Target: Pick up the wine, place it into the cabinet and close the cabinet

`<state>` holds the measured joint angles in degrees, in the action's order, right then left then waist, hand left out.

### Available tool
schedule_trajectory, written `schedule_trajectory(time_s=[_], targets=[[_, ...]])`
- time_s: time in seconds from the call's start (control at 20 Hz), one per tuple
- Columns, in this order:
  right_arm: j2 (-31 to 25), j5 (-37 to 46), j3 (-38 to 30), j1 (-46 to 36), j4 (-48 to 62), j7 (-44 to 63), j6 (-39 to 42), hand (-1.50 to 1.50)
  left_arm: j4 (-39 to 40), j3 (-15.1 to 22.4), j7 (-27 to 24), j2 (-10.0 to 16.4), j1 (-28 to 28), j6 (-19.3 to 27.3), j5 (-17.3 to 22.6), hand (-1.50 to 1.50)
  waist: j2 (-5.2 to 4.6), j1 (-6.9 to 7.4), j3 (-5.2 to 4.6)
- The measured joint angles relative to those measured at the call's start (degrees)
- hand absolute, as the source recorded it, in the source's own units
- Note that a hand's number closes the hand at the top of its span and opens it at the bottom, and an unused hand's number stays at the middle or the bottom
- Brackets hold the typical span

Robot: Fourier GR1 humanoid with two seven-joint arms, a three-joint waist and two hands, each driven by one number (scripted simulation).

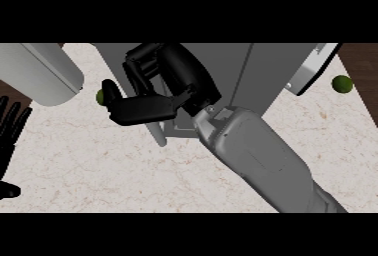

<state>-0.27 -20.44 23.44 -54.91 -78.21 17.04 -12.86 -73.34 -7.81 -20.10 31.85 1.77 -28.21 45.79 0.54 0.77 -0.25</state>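
Observation:
No wine bottle shows anywhere in the head view. The grey cabinet (pixel 244 65) fills the top middle. One of its doors (pixel 311 70) stands angled out at the right, and the thin edge of another door (pixel 158 134) sticks out toward me below my right hand. My right hand (pixel 181 75) reaches up from the lower right in front of the cabinet's left half, its fingers (pixel 142 62) curled and its thumb (pixel 118 102) out to the left, with nothing visible in it. My left hand (pixel 10 131) rests open at the left edge, fingers up.
A large white cylinder (pixel 40 72) lies at the top left. One small green fruit (pixel 100 97) sits beside it, just left of my right thumb, and another (pixel 341 83) lies right of the cabinet door. A dark wooden strip (pixel 363 70) borders the pale counter (pixel 88 165) at the right.

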Motion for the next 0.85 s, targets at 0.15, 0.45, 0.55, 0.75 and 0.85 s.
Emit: schedule_trajectory(time_s=[0.15,0.45,0.55,0.75,0.85], targets=[[0.0,0.2,-0.9,0.0,1.9,-1.9,3.0,1.5,-0.7,-0.3,0.9,-0.5,0.2,0.4,0.2,-1.5,0.52,0.14,-0.11],[-0.5,0.8,-1.9,0.0,5.5,-7.0,7.9,1.5,-0.9,-0.7,1.7,-0.5,0.7,-0.1,0.4,-1.5,1.34,0.72,-0.32],[-0.9,1.0,-2.1,-0.1,6.5,-8.3,9.3,1.5,-1.3,-0.8,2.0,-0.4,0.9,-0.1,0.5,-1.5,1.56,0.95,-0.41],[-1.2,1.0,-2.4,-0.1,7.4,-10.1,11.2,1.5,-1.8,-0.7,2.5,-0.5,1.0,-0.4,0.6,-1.5,1.71,1.14,-0.6],[-1.3,0.9,-2.5,-0.3,7.9,-10.3,12.0,1.5,-1.9,-0.3,3.0,-0.7,1.5,-0.2,0.5,-1.5,1.71,1.08,-0.64]])
